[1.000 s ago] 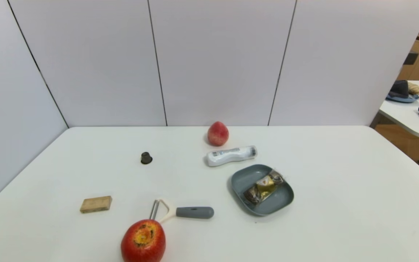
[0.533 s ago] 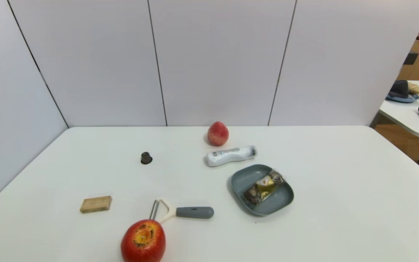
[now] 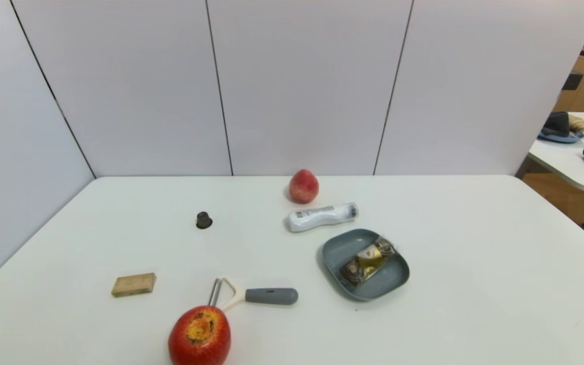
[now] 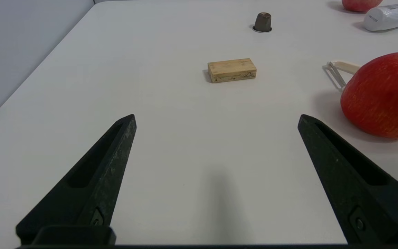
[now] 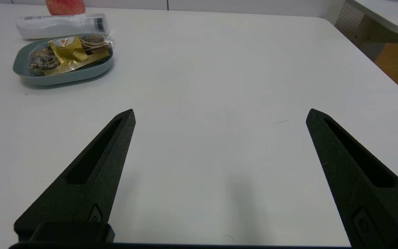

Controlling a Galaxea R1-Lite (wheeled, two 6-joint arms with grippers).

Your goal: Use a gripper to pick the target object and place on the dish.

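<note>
Nothing has shifted since a moment ago, folks: every item sits just where it was. Snack packet (image 3: 368,261) lies slantwise on the grey-blue dish (image 3: 340,249), right of centre on the white table (image 3: 474,284). Just behind the dish lies a white bottle (image 3: 322,216) on its side, a peach (image 3: 303,186) beyond it. Left gripper (image 4: 216,119) hangs over the near left of the table, fingers spread wide, holding nothing, a wooden block (image 4: 231,70) ahead of it. Right gripper (image 5: 219,116) likewise gapes empty, well apart from the dish. Big red apple (image 3: 199,335) and peeler (image 3: 256,294) sit up front.
</note>
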